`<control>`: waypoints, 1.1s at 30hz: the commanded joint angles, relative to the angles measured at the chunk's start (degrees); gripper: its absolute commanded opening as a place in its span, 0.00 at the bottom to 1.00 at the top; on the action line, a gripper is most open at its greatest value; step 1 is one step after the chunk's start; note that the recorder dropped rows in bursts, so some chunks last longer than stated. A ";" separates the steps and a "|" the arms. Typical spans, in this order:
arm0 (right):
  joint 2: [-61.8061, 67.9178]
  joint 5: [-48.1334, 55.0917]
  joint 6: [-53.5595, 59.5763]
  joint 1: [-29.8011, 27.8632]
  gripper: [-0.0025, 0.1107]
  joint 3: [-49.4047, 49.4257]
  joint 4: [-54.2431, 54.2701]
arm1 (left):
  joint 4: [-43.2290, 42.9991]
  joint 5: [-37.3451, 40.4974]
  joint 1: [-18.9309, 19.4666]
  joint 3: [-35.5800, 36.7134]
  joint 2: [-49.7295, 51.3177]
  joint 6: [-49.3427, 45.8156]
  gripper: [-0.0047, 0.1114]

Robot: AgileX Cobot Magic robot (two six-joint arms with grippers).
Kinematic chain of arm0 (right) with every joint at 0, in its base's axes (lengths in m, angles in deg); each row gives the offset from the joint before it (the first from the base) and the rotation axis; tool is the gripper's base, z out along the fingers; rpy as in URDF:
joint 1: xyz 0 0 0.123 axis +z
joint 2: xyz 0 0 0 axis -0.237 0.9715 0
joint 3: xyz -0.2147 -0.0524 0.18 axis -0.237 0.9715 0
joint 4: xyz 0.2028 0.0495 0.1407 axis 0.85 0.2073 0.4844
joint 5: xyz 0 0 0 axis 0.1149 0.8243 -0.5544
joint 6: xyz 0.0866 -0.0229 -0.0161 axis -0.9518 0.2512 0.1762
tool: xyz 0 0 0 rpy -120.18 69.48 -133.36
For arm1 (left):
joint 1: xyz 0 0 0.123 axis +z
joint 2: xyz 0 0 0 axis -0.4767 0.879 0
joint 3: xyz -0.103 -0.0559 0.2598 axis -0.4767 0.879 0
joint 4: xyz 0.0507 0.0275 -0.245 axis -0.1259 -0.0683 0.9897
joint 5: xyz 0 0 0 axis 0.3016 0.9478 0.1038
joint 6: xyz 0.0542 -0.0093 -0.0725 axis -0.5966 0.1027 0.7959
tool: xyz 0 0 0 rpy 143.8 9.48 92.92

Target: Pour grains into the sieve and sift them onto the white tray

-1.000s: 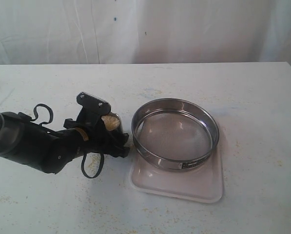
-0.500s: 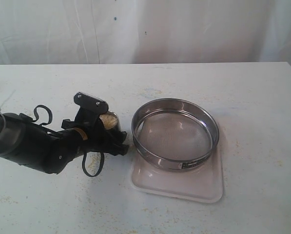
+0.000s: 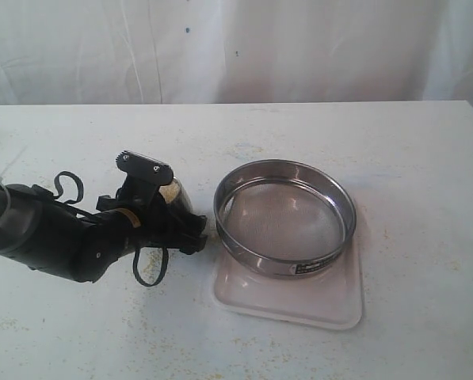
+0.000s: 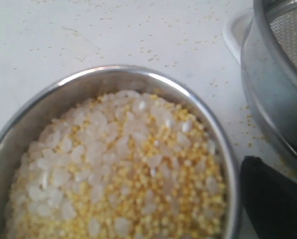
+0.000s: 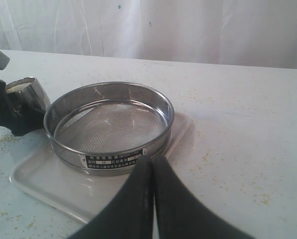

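table (image 3: 394,142) white, speckled. white tray (image 3: 299,313) right of centre, sieve (image 3: 260,257) resting on it. left gripper (image 3: 173,207) at centre left, jaws either side of the steel cup (image 4: 113,79); whether it grips cannot be told. right gripper (image 5: 152,164) pressed closed. grains (image 4: 123,169) fill the cup.

Right claw (image 5: 151,162) fully closed

**Arrangement on the table, seen from the exterior camera**

The sieve (image 3: 284,218) stands on the tray (image 3: 299,310), toward its far end, right of centre on the table (image 3: 394,142). Just left of the sieve, off the tray, stands the cup (image 3: 181,198) with the grains (image 4: 123,169) in it. The left gripper (image 3: 171,207) reaches in from the left, one finger on either side of the cup.
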 commanded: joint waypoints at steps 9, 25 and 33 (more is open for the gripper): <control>-0.37 -0.38 -0.09 -0.24 0.02 0.39 -0.12 | 0.60 1.95 -0.27 0.55 0.45 0.16 0.86; -0.37 -0.38 -0.09 -0.24 0.02 0.39 -0.12 | 0.60 4.15 -0.39 0.55 -0.92 -2.19 0.86; -0.37 -0.38 -0.09 -0.24 0.02 0.39 -0.12 | 0.79 4.51 -0.39 0.46 -1.87 -2.76 0.86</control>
